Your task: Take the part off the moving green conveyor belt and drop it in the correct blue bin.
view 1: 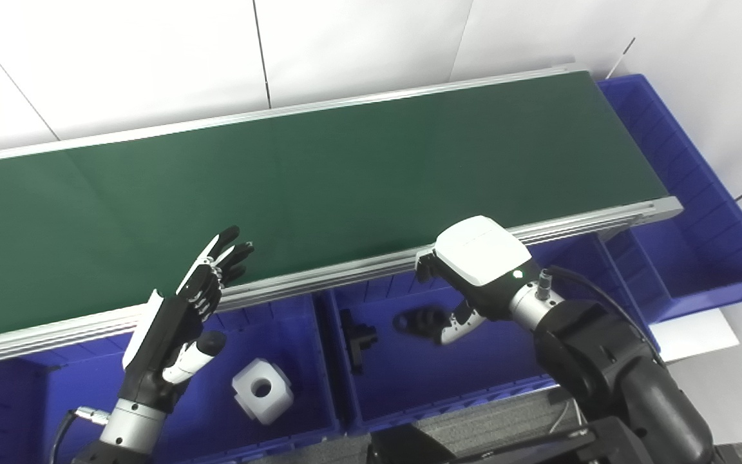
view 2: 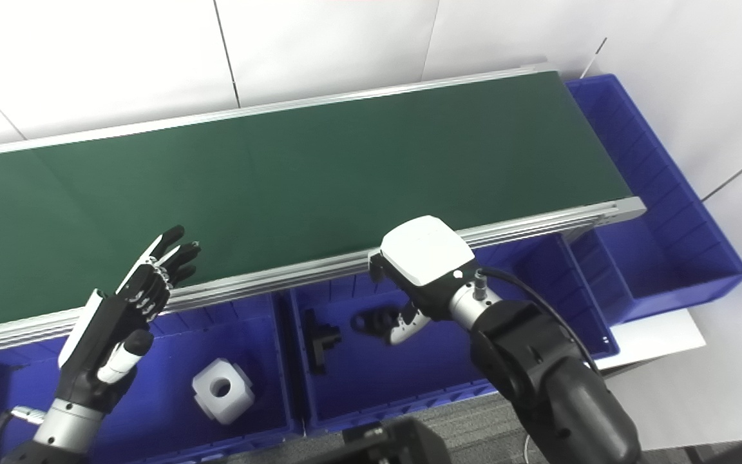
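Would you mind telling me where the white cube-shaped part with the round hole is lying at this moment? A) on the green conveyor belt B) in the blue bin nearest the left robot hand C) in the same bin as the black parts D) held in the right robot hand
B: the white cube-shaped part lies on the floor of the left blue bin, just right of the open left robot hand; the green conveyor belt carries no part.
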### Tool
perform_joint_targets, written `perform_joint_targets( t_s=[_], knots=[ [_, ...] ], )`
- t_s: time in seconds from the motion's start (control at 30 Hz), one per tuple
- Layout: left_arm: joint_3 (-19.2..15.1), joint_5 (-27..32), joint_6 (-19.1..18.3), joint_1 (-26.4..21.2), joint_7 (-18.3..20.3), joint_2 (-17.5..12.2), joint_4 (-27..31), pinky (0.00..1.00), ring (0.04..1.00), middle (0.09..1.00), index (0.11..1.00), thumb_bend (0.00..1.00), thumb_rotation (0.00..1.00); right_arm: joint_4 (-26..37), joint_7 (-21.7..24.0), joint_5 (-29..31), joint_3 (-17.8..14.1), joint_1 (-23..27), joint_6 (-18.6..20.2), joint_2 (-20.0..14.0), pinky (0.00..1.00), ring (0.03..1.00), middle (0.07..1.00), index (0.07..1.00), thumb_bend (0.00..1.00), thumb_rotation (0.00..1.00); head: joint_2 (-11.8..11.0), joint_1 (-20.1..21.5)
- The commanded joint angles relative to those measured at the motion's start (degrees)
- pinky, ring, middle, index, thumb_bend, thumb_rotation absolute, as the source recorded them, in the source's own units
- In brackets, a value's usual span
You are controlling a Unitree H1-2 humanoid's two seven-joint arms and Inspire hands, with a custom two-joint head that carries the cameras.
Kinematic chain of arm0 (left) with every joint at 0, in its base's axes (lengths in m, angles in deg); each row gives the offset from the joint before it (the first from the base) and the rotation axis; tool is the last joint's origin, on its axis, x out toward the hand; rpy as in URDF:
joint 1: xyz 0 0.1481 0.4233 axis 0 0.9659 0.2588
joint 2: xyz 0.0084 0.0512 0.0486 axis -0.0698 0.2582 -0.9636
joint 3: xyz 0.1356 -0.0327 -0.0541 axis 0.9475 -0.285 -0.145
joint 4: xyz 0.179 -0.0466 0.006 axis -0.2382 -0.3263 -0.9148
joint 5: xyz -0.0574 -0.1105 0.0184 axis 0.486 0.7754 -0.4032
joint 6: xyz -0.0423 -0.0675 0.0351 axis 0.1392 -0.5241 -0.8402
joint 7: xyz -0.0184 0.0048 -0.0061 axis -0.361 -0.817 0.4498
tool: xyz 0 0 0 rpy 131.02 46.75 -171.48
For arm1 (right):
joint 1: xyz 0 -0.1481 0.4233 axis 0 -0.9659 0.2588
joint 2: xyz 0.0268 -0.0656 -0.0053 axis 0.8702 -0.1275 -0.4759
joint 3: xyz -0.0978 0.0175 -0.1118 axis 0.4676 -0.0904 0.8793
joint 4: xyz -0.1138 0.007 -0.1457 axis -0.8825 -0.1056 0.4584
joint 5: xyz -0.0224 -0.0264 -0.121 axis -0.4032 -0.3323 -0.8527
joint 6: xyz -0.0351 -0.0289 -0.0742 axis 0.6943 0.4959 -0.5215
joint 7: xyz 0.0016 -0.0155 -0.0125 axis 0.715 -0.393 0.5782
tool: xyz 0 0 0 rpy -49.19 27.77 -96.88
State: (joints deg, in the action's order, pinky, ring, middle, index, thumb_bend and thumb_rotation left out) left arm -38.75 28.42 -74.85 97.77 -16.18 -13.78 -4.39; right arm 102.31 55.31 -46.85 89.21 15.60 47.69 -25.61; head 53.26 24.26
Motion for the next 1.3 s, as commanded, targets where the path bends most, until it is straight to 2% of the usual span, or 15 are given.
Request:
perform_joint_targets(
  t_s=[0.0, 0.23, 0.33, 0.4, 0.43, 0.47, 0.5, 0.53, 0.57, 0.63, 0.83, 1.0, 1.07, 1.13, 1.27],
  knots=[
    [0.07, 0.49, 0.94, -0.28, 0.13, 0.46, 1.77, 0.92, 0.938, 0.898, 0.954, 0.81, 0.82, 1.08, -0.57, -0.53, -0.98, 0.09, -1.61, 0.05, 0.88, 0.88, 0.927, 0.888, 0.99, 0.85, -0.1, -0.1],
    [0.19, 0.2, 1.3, -0.02, 0.02, 1.07, 1.59, 0.93, 0.936, 0.896, 0.951, 0.81, 0.82, 1.23, -0.04, -0.03, -1.1, 0.66, -2.17, 0.44, 0.98, 0.907, 0.943, 0.929, 1.0, 0.95, -0.34, -1.13],
    [0.31, -0.15, 1.76, 0.13, 0.1, 1.35, 1.23, 0.93, 0.937, 0.897, 0.95, 0.8, 0.82, 1.1, -0.66, 0.13, -0.96, 0.81, -2.54, 0.5, 0.98, 0.904, 0.939, 0.933, 1.0, 0.96, -0.87, -2.42],
    [0.49, -0.49, 2.26, 0.3, 0.0, 1.65, 0.77, 0.91, 0.931, 0.9, 0.948, 0.81, 0.82, 0.75, -2.58, 1.73, -1.12, 0.68, -2.82, 0.8, 0.96, 0.888, 0.923, 0.929, 1.0, 0.97, -1.47, -4.05],
    [0.6, -0.7, 2.5, 0.39, -0.09, 1.82, 0.54, 0.91, 0.928, 0.897, 0.945, 0.81, 0.82, 0.52, -3.74, 2.9, -1.29, 0.53, -2.9, 0.98, 0.9, 0.866, 0.906, 0.913, 1.0, 0.96, -1.57, -4.33],
    [0.82, -1.17, 2.69, 0.55, -0.2, 2.01, 0.22, 0.91, 0.926, 0.895, 0.943, 0.81, 0.82, -0.02, -6.25, 6.2, -1.92, 0.17, -2.94, 1.76, 0.87, 0.855, 0.897, 0.904, 1.0, 0.96, -2.34, -6.19],
    [0.98, -1.5, 2.82, 0.66, -0.28, 2.13, 0.01, 0.9, 0.921, 0.894, 0.941, 0.82, 0.82, -0.42, -8.07, 8.59, -2.33, -0.08, -2.96, 2.27, 0.74, 0.805, 0.858, 0.867, 0.99, 0.95, -2.34, -6.19],
    [1.22, -1.64, 3.16, 0.78, -0.29, 2.38, -0.45, 0.9, 0.919, 0.894, 0.94, 0.82, 0.82, -0.95, -10.2, 11.8, -2.84, -0.35, -3.19, 3.03, 0.69, 0.788, 0.844, 0.855, 0.99, 0.95, -3.17, -8.28],
    [1.38, -1.72, 3.42, 0.86, -0.3, 2.56, -0.77, 0.9, 0.915, 0.893, 0.938, 0.82, 0.81, -1.33, -11.7, 14.01, -3.14, -0.52, -3.38, 3.48, 0.62, 0.745, 0.813, 0.838, 0.95, 0.95, -3.17, -8.28],
    [2.0, -2.12, 4.68, 0.98, -0.35, 3.1, -2.13, 0.91, 0.915, 0.896, 0.937, 0.82, 0.81, -2.33, -14.53, 18.55, -3.6, -0.87, -3.62, 4.8, 0.58, 0.709, 0.786, 0.828, 0.93, 0.96, -4.55, -11.74],
    [3.15, -3.97, 8.42, 1.35, -0.83, 4.71, -6.05, 0.92, 0.92, 0.893, 0.937, 0.81, 0.78, -6.34, -20.65, 29.62, -4.67, -1.67, -3.85, 8.65, 0.6, 0.709, 0.782, 0.828, 0.89, 1.0, -7.74, -17.78],
    [3.76, -5.62, 11.45, 1.39, -1.18, 5.36, -8.78, 0.94, 0.923, 0.903, 0.948, 0.8, 0.78, -11.92, -26.58, 46.08, -6.91, -2.97, -4.14, 15.92, 0.61, 0.71, 0.79, 0.806, 0.89, 0.97, -9.29, -19.29],
    [3.95, -6.03, 13.14, 1.31, -1.42, 5.84, -10.22, 0.94, 0.92, 0.902, 0.946, 0.79, 0.78, -15.01, -28.32, 54.96, -8.44, -3.71, -3.74, 20.89, 0.64, 0.713, 0.783, 0.803, 0.87, 0.95, -10.48, -20.07],
    [4.2, -6.57, 14.06, 1.15, -1.31, 5.95, -11.21, 0.94, 0.92, 0.906, 0.949, 0.79, 0.78, -18.81, -29.39, 61.4, -9.16, -4.3, -5.49, 24.08, 0.65, 0.718, 0.782, 0.815, 0.82, 0.94, -11.45, -20.47],
    [4.76, -7.59, 15.72, 1.01, -1.39, 5.9, -12.74, 0.93, 0.92, 0.915, 0.956, 0.78, 0.78, -26.81, -31.01, 63.09, -8.4, -4.68, -14.53, 23.65, 0.68, 0.748, 0.801, 0.837, 0.78, 0.98, -13.23, -20.8]
  ],
)
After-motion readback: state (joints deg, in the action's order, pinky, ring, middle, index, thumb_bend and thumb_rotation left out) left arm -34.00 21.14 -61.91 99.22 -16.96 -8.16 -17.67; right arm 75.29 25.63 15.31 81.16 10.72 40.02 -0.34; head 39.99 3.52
